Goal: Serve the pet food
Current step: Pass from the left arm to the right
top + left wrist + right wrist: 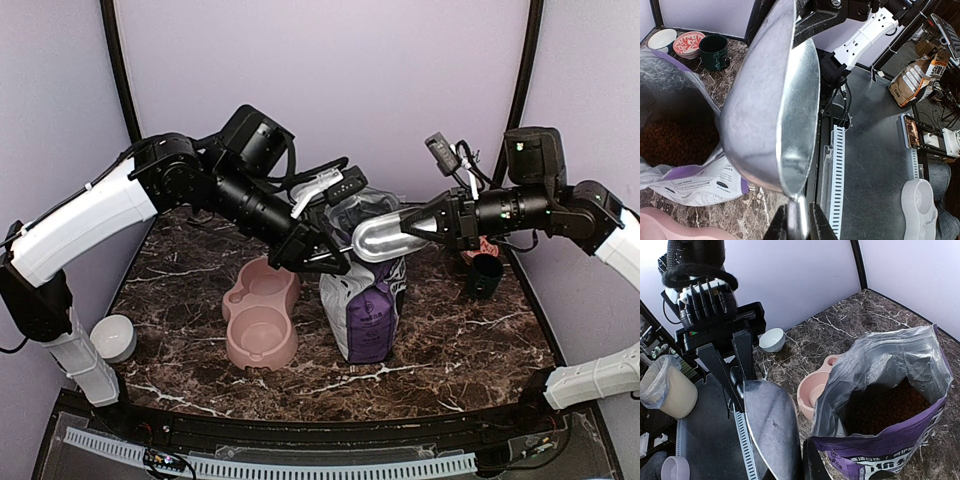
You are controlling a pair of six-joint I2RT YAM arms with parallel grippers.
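The pet food (885, 407) is a dark brown heap of kibble inside the open purple-and-white bag (365, 310), which stands upright mid-table; the kibble also shows in the left wrist view (670, 142). A silver metal scoop (385, 238) hangs empty above the bag's mouth, between the two grippers. My left gripper (335, 260) is shut on the scoop's thin handle (799, 220). My right gripper (418, 226) closes on the scoop's opposite end (772, 430); one of its fingers (812, 465) shows beside the rim, the other is hidden behind the scoop.
The pink double bowl (262, 315) lies just left of the bag. A white bowl (113, 337) sits at the left table edge. A dark green cup (485, 277) stands at the right, with a red-patterned bowl (688, 42) and a white bowl (662, 39) beside it.
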